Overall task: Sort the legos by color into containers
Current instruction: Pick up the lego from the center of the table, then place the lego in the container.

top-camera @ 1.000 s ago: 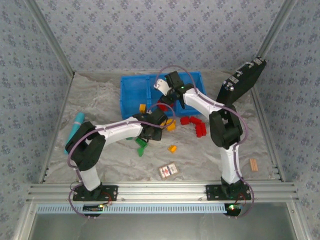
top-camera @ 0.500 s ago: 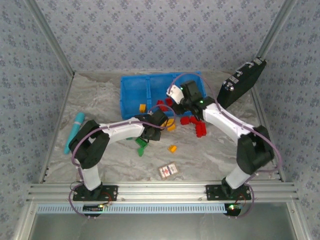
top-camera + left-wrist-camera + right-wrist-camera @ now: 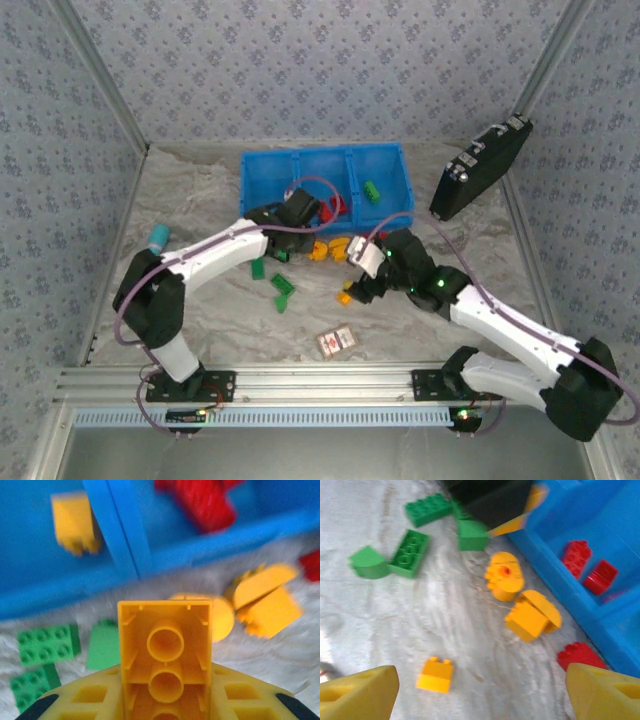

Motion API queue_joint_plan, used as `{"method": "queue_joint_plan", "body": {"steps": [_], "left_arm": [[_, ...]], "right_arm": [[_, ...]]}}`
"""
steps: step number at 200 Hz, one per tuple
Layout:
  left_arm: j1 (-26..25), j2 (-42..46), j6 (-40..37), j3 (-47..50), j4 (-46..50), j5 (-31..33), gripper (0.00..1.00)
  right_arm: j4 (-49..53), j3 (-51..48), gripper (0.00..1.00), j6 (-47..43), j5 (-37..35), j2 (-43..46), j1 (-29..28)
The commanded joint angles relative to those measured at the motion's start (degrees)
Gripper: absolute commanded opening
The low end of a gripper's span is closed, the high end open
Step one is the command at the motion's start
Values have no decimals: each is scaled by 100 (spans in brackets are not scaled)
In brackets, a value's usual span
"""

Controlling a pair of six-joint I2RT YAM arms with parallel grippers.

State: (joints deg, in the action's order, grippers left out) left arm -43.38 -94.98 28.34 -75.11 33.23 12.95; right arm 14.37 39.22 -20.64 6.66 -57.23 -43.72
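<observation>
Work surface: a pale crumpled sheet [image 3: 200, 310]. Nearest, the right gripper [image 3: 480, 690] hangs spread wide above a small loose orange-yellow studded brick [image 3: 435, 675]; beyond it, the left gripper [image 3: 165, 702] clamps a long orange-yellow plastic brick [image 3: 165, 640] just short of the bright blue three-compartment plastic bin [image 3: 120, 535]. The carry is best finished by clearing the front wall and releasing low over the left compartment, beside the orange-yellow brick [image 3: 72, 522] lying there, not right of the divider. A second earlier the right arm reached over the bin, and the left gripper sat nearer the front of the sheet.
</observation>
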Motion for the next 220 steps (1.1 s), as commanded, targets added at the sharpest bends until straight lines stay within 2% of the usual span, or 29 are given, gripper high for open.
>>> {"method": "queue_joint_plan", "body": {"steps": [1, 14, 29, 55, 75, 96, 127, 141, 153, 164, 174, 184, 194, 220], "left_arm": [[181, 213, -460, -387, 146, 123, 27], [317, 144, -553, -539, 125, 173, 27], [471, 49, -679, -645, -33, 189, 27], [724, -317, -932, -980, -222, 219, 27], [876, -762, -1104, -1342, -239, 204, 27], [931, -1123, -1250, -1604, -187, 223, 27], [1121, -1364, -1267, -1700, -181, 286, 27], [1219, -1344, -1253, -1646, -211, 296, 27], [1295, -1277, -1252, -1559, -293, 253, 27], [1353, -1240, -1252, -1507, -354, 253, 27], [1396, -1240, -1267, -1502, -382, 223, 27], [1423, -1255, -1293, -1506, -402, 225, 27], [1455, -1306, -1304, -1545, -395, 203, 27], [1498, -1486, -1322, -1677, -349, 192, 27]], "right_arm": [[-417, -324, 90, 519, -359, 277, -506], [-496, -356, 92, 879, -450, 247, -776], [-509, -298, 99, 1238, -624, 108, -1068], [-987, -385, 99, 1434, -1070, -177, -1642], [-968, -113, 99, 1980, -1135, -543, -1682], [-322, 567, 99, 2715, -1355, -887, -1780], [-97, 1039, 99, 2864, -1307, -988, -2028], [-122, 1103, 99, 2939, -1740, -1031, -2175], [46, 1276, 99, 3295, -2428, -1151, -2268], [343, 1523, 99, 3892, -3231, -1291, -2318], [855, 1877, 99, 4457, -3552, -1407, -2349], [1077, 2129, 99, 4154, -3635, -1442, -2486], [1061, 2207, 99, 3377, -3508, -1344, -2715], [983, 2055, 99, 3613, -3864, -977, -2723]]}}
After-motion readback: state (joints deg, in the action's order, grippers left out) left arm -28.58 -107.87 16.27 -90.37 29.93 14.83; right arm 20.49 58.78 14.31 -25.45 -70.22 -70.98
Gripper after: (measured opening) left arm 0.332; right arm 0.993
